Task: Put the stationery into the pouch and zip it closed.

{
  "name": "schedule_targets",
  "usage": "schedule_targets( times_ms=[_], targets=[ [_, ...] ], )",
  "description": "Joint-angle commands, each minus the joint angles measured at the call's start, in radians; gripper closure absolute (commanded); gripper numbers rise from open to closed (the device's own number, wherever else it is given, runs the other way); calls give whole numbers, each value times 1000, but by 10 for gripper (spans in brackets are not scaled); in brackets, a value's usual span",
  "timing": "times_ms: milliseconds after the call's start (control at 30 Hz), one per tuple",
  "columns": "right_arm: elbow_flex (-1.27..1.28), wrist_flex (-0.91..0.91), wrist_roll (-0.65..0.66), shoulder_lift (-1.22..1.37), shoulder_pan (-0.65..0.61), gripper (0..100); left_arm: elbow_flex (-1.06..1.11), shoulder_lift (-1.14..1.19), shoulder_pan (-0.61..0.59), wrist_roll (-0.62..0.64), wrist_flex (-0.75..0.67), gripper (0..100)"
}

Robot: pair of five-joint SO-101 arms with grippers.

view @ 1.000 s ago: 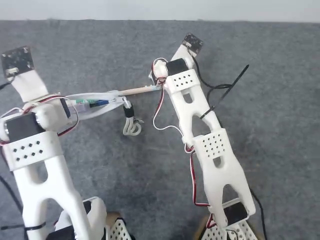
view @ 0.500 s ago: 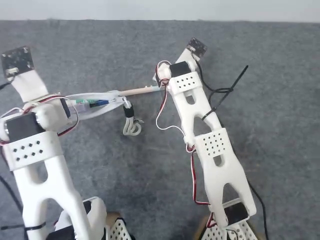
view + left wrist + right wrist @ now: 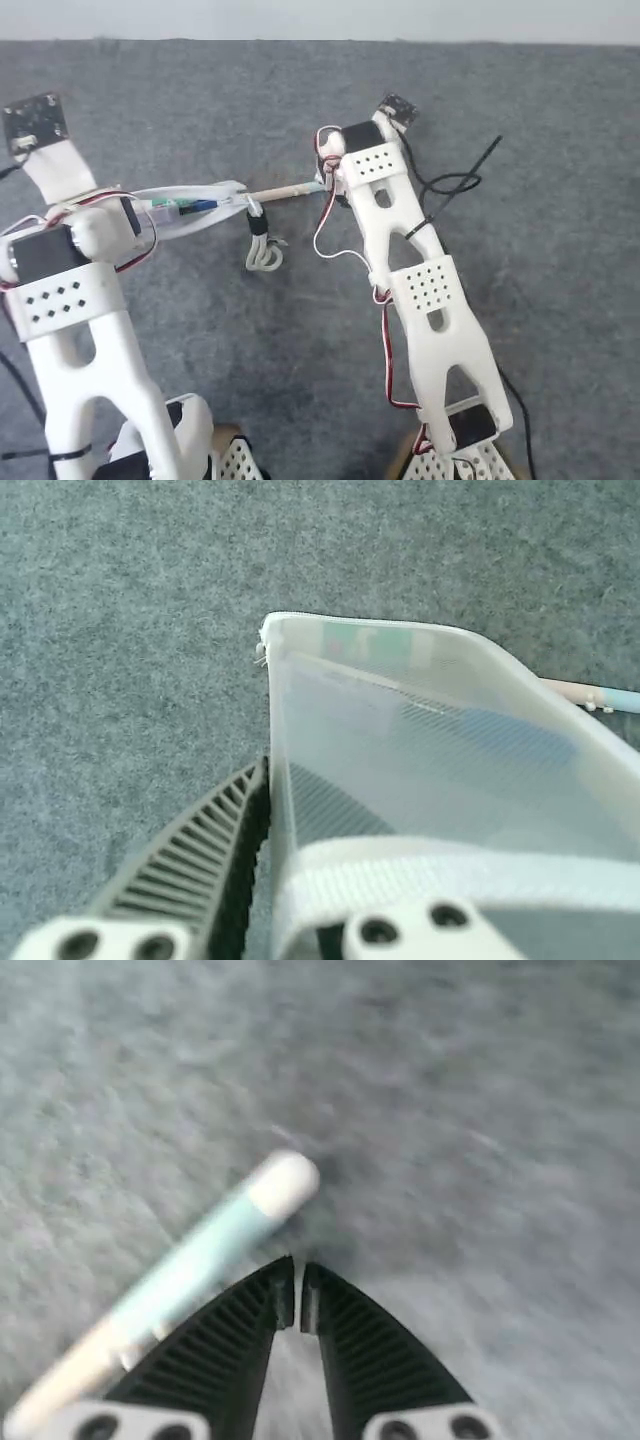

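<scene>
The grey carpet-like table top point(image 3: 560, 130) carries everything. On its left side the left gripper point(image 3: 272, 780) is clamped on an edge of the translucent white zip pouch point(image 3: 190, 212): its black ribbed finger presses one wall and a second such finger backs the other. The pouch's open mouth faces up. A slim pen with a pale wooden-coloured shaft and a mint-and-white end point(image 3: 288, 190) lies outside the pouch, from its right end rightward to the right gripper point(image 3: 298, 1282), near the table's middle. The right gripper's fingers are together with only a slit between them, and the pen lies along the outside of one finger rather than in the slit, as far as the wrist view shows. A black-and-white cord loop point(image 3: 263, 250) hangs just near of the pouch mouth. Small blue and green items point(image 3: 185, 206) already sit inside the pouch. The step in hand looks like picking the pen up, with all of its length outside. The next move calls for the right gripper to open, line up over the pen and grasp it while the left arm keeps the pouch braced. The zipping is not yet begun.
</scene>
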Motion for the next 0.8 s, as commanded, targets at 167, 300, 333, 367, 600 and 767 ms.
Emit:
schedule_targets(
  times_ms=[167,300,333,367,600,767],
  targets=[
    [-250,117,331,-85,21,991,-7,-8,-2,-11,-29,987],
    [-325,111,508,-81,22,987,-7,-9,-2,-11,-29,987],
    [-328,96,488,-79,22,986,-7,-11,0,-11,-29,987],
    [-316,82,459,-79,22,969,-7,-11,0,-11,-29,987],
    [-212,53,209,-79,-5,745,-7,-11,0,-11,-29,987],
    [-155,25,55,-79,-7,798,-7,-11,0,-11,-29,987]
  ],
)
